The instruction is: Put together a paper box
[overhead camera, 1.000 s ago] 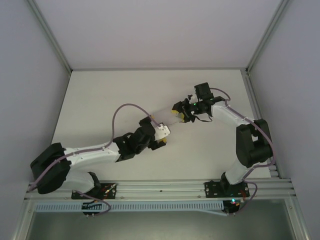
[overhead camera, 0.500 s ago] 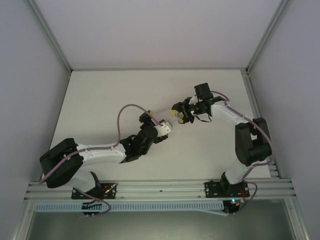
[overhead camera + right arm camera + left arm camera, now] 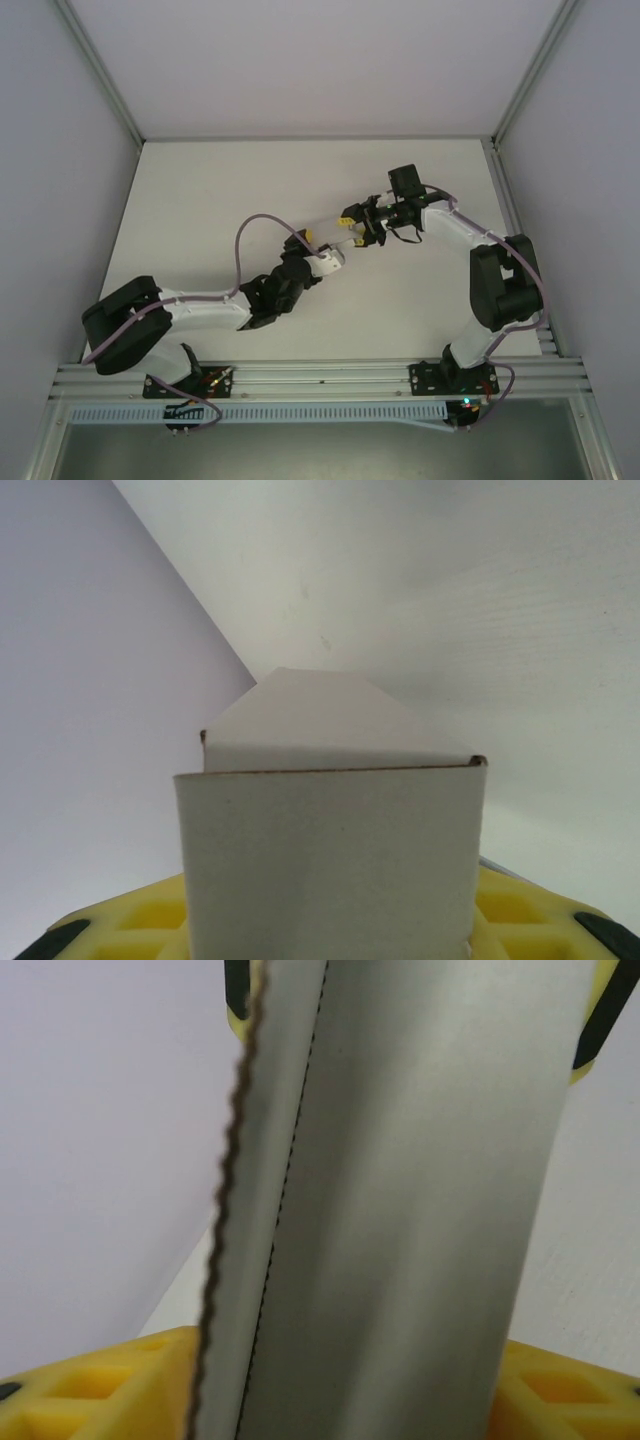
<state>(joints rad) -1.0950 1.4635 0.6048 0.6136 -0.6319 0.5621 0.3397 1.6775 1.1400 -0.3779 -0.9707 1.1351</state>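
Paper box [image 3: 400, 1210]: held between the two arms over the middle of the worktop [image 3: 200, 200], and by my judgement clear of its surface.

Left end effector [image 3: 320, 250]: its yellow pads [image 3: 90, 1390] lie against both flanks of the box, so I judge it to be pinching the near end (how firmly cannot be told). From this wrist the box runs straight away from the fingers, with a serrated cut edge [image 3: 225, 1190] and a perforated crease [image 3: 285, 1210] along its length.

Governing relation: in the overhead view the long axis of the box runs from the left end effector up and to the right to the right one. Each arm has one end, and neither is the nearer.

Right end effector [image 3: 352, 226]: pressed onto the opposite end, with board filling the gap between its pads [image 3: 520, 910]. Beyond the fingers a tapered flap [image 3: 320, 715] is folded over the far end, not visibly tucked. Any coming fold would be worked against the left grip.

Markings: none legible. The board is plain pale grey, with no brand, label or print.
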